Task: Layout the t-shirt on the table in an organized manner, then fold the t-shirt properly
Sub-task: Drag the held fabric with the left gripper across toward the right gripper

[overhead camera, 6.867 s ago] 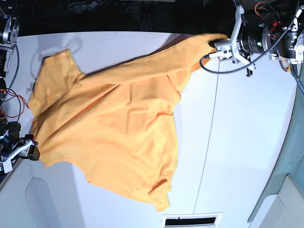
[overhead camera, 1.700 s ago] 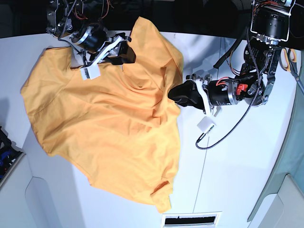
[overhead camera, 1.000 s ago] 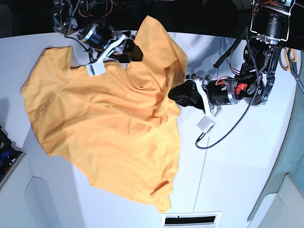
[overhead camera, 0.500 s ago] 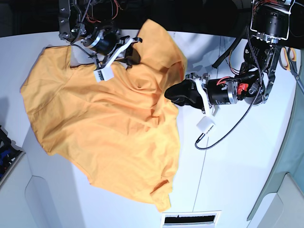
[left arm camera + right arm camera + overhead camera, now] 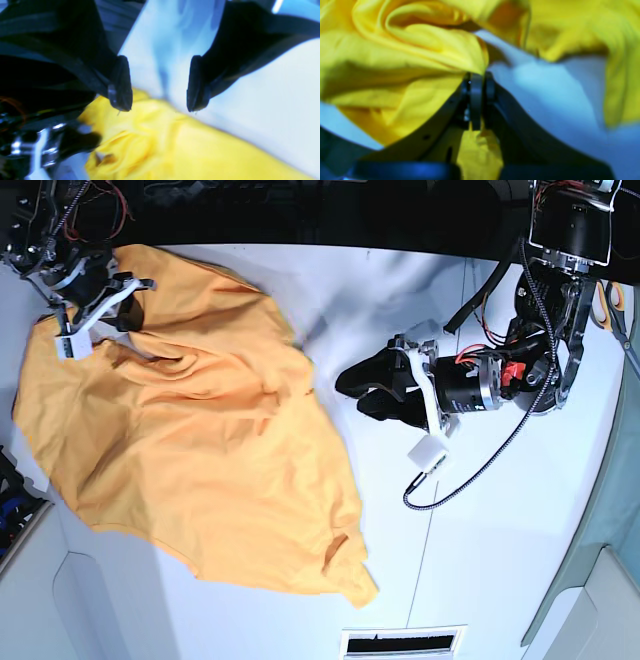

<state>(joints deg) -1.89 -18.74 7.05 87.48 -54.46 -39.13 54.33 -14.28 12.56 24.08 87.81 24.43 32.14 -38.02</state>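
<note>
left wrist: left pincer released, jaws spread wide with nothing between them, above the white desk; the t-shirt lies bunched below the tips.
right wrist: right pincer clenched on a fold of the yellow cloth, which is pinched between its tips.
base: shirt spread rumpled over the desk's left half; left pincer apart from it, right pincer at its upper left edge.
</note>
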